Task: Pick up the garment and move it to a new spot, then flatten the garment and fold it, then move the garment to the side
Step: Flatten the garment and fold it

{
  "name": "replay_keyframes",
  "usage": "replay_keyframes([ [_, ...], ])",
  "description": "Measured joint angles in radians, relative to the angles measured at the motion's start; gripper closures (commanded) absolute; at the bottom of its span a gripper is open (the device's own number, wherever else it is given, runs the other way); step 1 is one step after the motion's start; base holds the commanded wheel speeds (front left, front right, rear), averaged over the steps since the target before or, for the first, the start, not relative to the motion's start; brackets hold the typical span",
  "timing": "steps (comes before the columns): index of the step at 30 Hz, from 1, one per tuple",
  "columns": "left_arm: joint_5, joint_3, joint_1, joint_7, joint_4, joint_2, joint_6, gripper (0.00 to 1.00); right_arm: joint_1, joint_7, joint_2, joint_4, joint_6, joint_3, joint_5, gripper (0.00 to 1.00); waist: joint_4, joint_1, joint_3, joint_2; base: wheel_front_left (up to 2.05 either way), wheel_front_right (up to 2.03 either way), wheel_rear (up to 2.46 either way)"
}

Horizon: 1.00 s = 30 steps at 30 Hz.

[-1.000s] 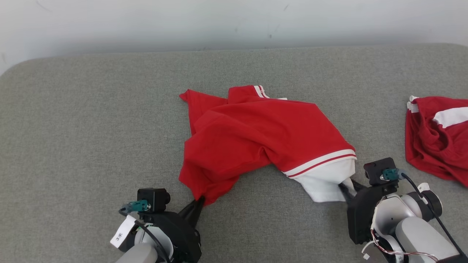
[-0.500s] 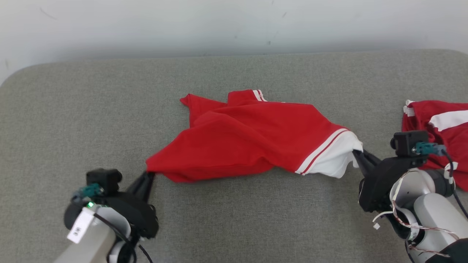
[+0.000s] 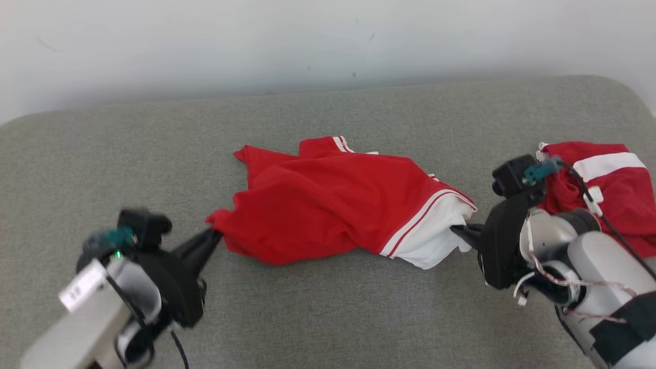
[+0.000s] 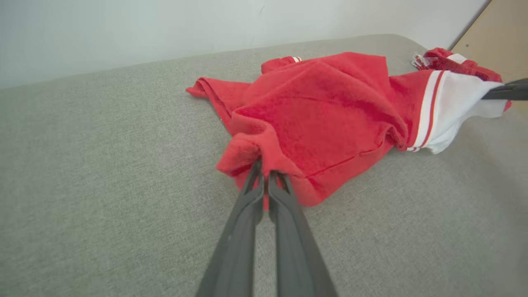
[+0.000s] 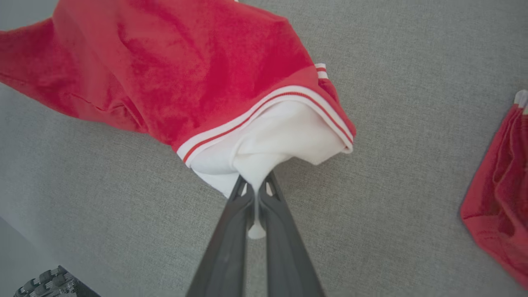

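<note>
Grey padded surface (image 3: 328, 318) under the head camera, and the red garment (image 3: 318, 205) lies mid-surface, crumpled and strung between both arms, presumably to spread it flat. Left gripper (image 3: 214, 238), somewhat blurred, seems pinched on a red corner. Left wrist: jaws clamped tight on that red fold. Right wrist: right gripper (image 5: 255, 185) closed hard on the white striped hem, cloth bunching.

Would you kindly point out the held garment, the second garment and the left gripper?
held garment (image 3: 328, 205), head view, on its red middle.
second garment (image 3: 625, 195), head view, on its red cloth.
left gripper (image 4: 265, 173), left wrist view, between its fingertips, pinching the red edge.
</note>
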Motion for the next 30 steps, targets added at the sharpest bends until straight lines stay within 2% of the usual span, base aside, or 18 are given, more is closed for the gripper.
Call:
replay_keyframes([
  [2,-0.046,0.01,-0.059,0.064,-0.015,0.012,-0.007,1.0,-0.045,0.073,-0.001,0.007,-0.002,0.007,0.021,1.0,-0.006,0.0,0.01,0.0,0.0,0.0,0.0],
  [4,-0.076,0.014,-0.126,0.141,-0.02,0.032,-0.007,1.0,-0.103,0.146,0.004,0.025,-0.02,0.014,0.028,1.0,-0.009,0.0,0.025,0.0,0.0,0.0,0.0],
  [7,-0.142,0.042,-0.224,0.242,-0.009,0.047,-0.007,1.0,-0.239,0.237,0.035,0.079,-0.071,0.01,0.028,1.0,-0.014,0.0001,0.056,0.0,0.0,0.0,0.0],
  [10,-0.159,0.079,-0.394,0.316,0.03,0.039,-0.007,1.0,-0.431,0.273,0.092,0.145,-0.128,-0.015,0.023,1.0,-0.02,0.0001,0.093,0.0,0.0,0.0,0.0],
  [11,-0.152,0.09,-0.47,0.332,0.046,0.038,-0.007,1.0,-0.508,0.271,0.102,0.165,-0.131,-0.018,0.012,1.0,-0.022,0.0002,0.106,0.0,0.0,0.0,0.0],
  [13,-0.107,0.111,-0.619,0.333,0.072,0.036,-0.007,1.0,-0.67,0.221,0.102,0.195,-0.118,-0.021,-0.048,1.0,-0.026,0.0003,0.132,0.0001,0.0,0.0,0.0],
  [14,-0.07,0.125,-0.688,0.312,0.075,0.035,-0.007,1.0,-0.752,0.172,0.1,0.204,-0.1,-0.033,-0.074,1.0,-0.027,0.0003,0.146,0.0001,0.0,0.0,0.0],
  [16,-0.023,0.191,-0.8,0.22,0.061,0.023,-0.002,1.0,-0.882,0.048,0.114,0.203,-0.104,-0.093,-0.088,1.0,-0.029,0.0002,0.173,0.0,0.0,0.0,0.0],
  [17,-0.012,0.226,-0.84,0.168,0.042,0.018,0.016,1.0,-0.921,-0.02,0.115,0.192,-0.105,-0.11,-0.107,1.0,-0.03,0.0002,0.187,0.0,0.0,0.0,0.0],
  [18,0.007,0.25,-0.867,0.124,0.019,0.026,0.03,1.0,-0.95,-0.073,0.116,0.183,-0.092,-0.111,-0.123,1.0,-0.03,0.0001,0.201,-0.0001,0.0,0.0,0.0],
  [19,0.026,0.264,-0.875,0.091,-0.01,0.043,0.039,1.0,-0.957,-0.128,0.111,0.156,-0.064,-0.113,-0.13,1.0,-0.03,0.0001,0.216,-0.0001,0.0,0.0,0.0],
  [20,0.049,0.276,-0.87,0.044,-0.043,0.063,0.052,1.0,-0.947,-0.197,0.113,0.121,-0.062,-0.121,-0.144,1.0,-0.03,0.0001,0.23,-0.0001,0.0,0.0,0.0],
  [22,0.076,0.309,-0.806,-0.052,-0.09,0.088,0.11,1.0,-0.89,-0.3,0.114,0.086,-0.043,-0.127,-0.159,1.0,-0.029,0.0002,0.257,-0.0001,0.0,0.0,0.0],
  [23,0.073,0.311,-0.753,-0.072,-0.089,0.095,0.122,1.0,-0.827,-0.35,0.122,0.073,-0.047,-0.138,-0.158,1.0,-0.029,0.0002,0.268,-0.0001,0.0,0.0,0.0],
  [24,0.067,0.305,-0.674,-0.093,-0.09,0.099,0.133,1.0,-0.748,-0.371,0.123,0.071,-0.036,-0.132,-0.152,1.0,-0.028,0.0002,0.277,-0.0001,0.0,0.0,0.0],
  [28,0.054,0.216,-0.312,-0.125,-0.086,0.089,0.171,1.0,-0.344,-0.437,0.124,0.062,-0.031,-0.119,-0.12,1.0,-0.025,0.0008,0.277,0.0003,0.0,0.0,0.0],
  [30,0.041,0.181,-0.196,-0.128,-0.073,0.091,0.168,1.0,-0.232,-0.464,0.116,0.069,-0.033,-0.117,-0.118,1.0,-0.024,0.0,0.263,0.0002,0.0,0.0,0.0],
])
